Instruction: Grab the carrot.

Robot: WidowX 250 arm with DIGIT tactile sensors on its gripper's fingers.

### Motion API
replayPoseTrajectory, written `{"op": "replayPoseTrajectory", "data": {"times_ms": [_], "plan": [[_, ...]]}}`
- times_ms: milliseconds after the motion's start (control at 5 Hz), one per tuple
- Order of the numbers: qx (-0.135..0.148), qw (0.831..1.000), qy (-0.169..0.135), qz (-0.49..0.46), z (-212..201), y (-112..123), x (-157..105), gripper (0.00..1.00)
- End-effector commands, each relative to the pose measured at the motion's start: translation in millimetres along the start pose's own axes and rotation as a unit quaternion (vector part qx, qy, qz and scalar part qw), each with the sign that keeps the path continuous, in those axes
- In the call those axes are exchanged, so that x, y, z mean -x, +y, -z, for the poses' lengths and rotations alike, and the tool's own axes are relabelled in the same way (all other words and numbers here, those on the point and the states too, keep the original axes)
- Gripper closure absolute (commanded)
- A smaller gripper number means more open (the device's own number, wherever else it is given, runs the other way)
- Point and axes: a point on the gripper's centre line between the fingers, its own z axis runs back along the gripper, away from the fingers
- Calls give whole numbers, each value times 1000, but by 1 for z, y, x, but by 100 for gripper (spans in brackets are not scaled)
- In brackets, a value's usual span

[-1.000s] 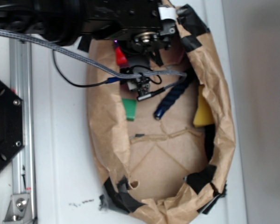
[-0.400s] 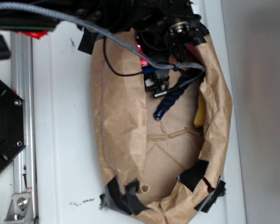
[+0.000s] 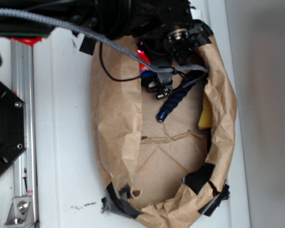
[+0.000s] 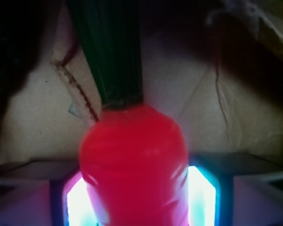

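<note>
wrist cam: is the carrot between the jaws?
Yes, the carrot fills the gap between the two lit jaws, its green stem pointing away.

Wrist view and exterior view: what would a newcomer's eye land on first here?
In the wrist view, the glossy orange carrot fills the lower centre, its dark green stem pointing up, with the gripper's glowing pads on either side of it. In the exterior view, the crumpled brown paper bag dominates, with a dark blue ridged tool and a yellow wedge inside.

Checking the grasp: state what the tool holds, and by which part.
The carrot, by its thick orange body just below the green stem; the tool has a finger on each side.
</note>
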Motion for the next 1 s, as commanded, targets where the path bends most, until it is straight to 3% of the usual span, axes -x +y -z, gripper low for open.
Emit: {"op": "replayPoseTrajectory", "data": {"times_ms": [0, 200, 400, 800], "plan": [[15, 993, -78, 88, -59, -32, 11, 100], [31, 987, -107, 120, -113, -64, 18, 100], [42, 985, -116, 121, -166, -82, 18, 100], [52, 987, -107, 112, -170, -75, 21, 100]]}}
